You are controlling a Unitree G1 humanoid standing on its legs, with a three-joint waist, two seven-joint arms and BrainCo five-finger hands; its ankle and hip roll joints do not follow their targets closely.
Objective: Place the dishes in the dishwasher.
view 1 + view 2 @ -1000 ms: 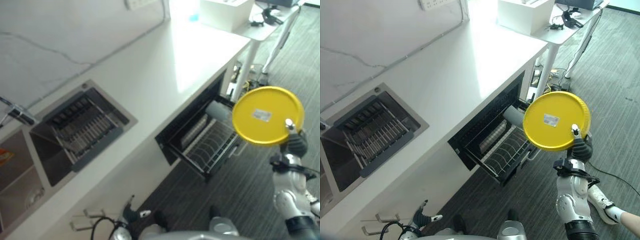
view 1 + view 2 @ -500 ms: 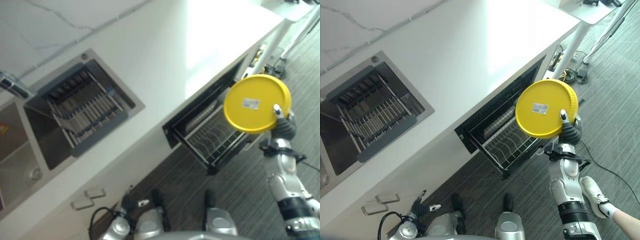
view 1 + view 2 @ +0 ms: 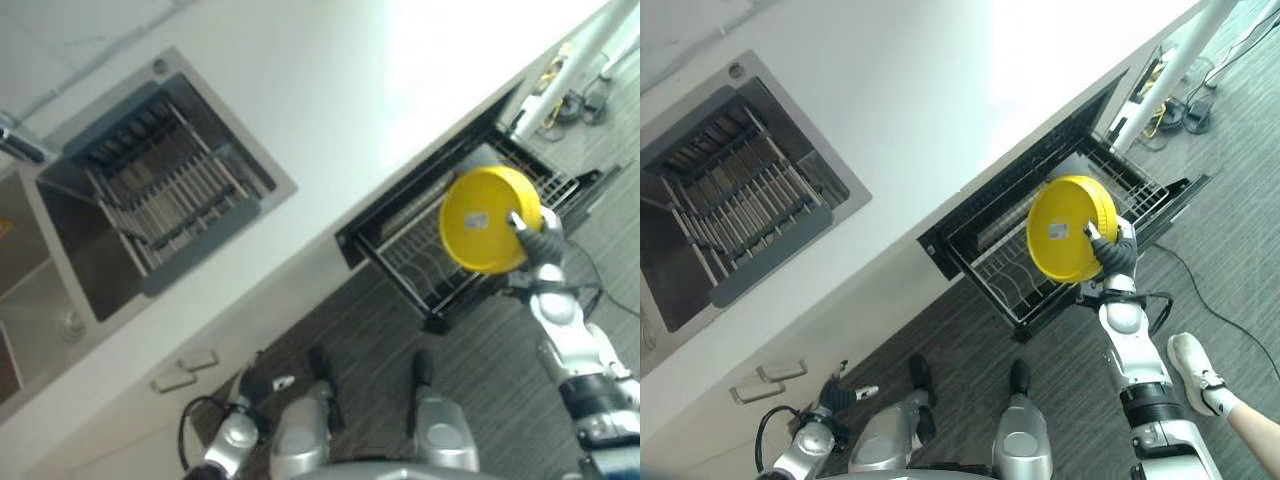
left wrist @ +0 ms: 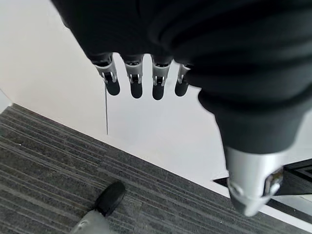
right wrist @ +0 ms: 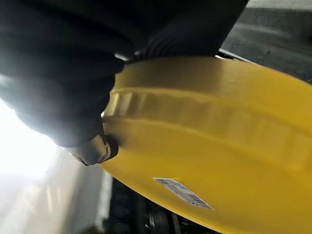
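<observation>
Now R hand (image 3: 1114, 252) fingers grip yellow plate (image 3: 1065, 240) over dishwasher rack (image 3: 1025, 262); L hand (image 4: 146, 44) fingers relaxed.

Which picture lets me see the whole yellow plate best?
The right eye view: the yellow plate shows whole there, tilted over the pulled-out dishwasher rack, with the right hand gripping its rim. The left eye view shows much the same. The right wrist view shows part of its underside and a sticker, very close.
</observation>
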